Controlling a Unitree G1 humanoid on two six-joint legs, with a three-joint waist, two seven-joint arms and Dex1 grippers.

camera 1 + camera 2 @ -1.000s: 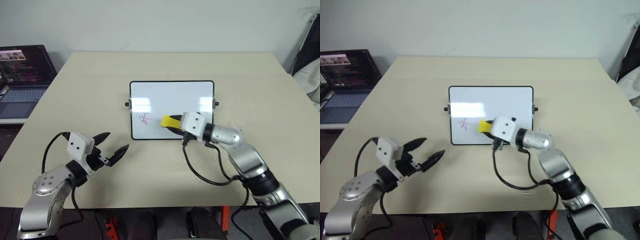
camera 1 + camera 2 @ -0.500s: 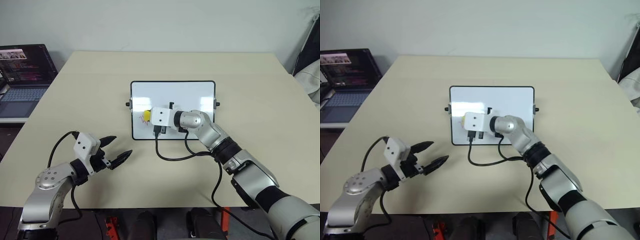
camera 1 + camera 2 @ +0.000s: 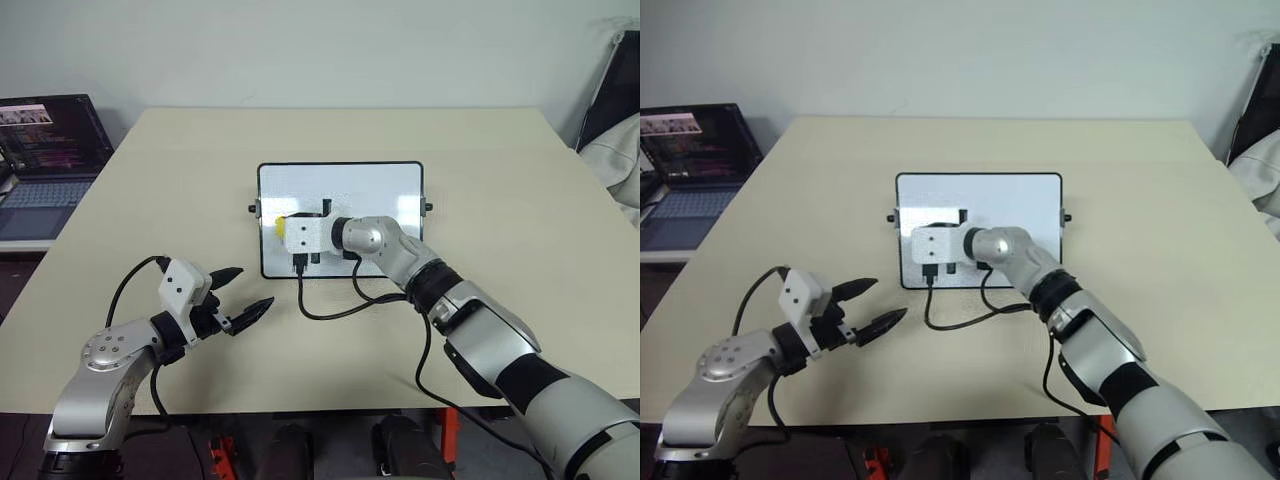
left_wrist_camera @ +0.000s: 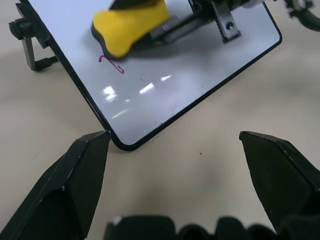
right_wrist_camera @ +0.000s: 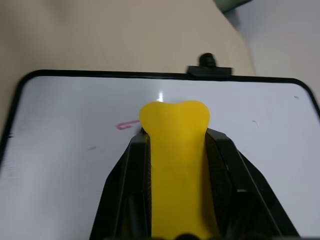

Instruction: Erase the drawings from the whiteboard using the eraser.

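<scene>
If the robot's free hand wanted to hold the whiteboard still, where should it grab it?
Probably the whiteboard's near left corner, coming in from the left gripper's side. The thin black frame there is bare and faces those open fingers, while the right gripper rubs the eraser higher up.

The whiteboard point(image 4: 200, 75) has a glossy white face that throws back bright glints, inside a thin, smooth black frame. The eraser point(image 5: 175, 165) looks soft and matt, like yellow foam, with rounded edges. The fingers point(image 4: 75, 185) of the left gripper point(image 3: 244, 292) are matt black plastic. The table point(image 3: 500, 170) is a smooth, dull beige top. The arms' shells look like brushed silver metal.
</scene>
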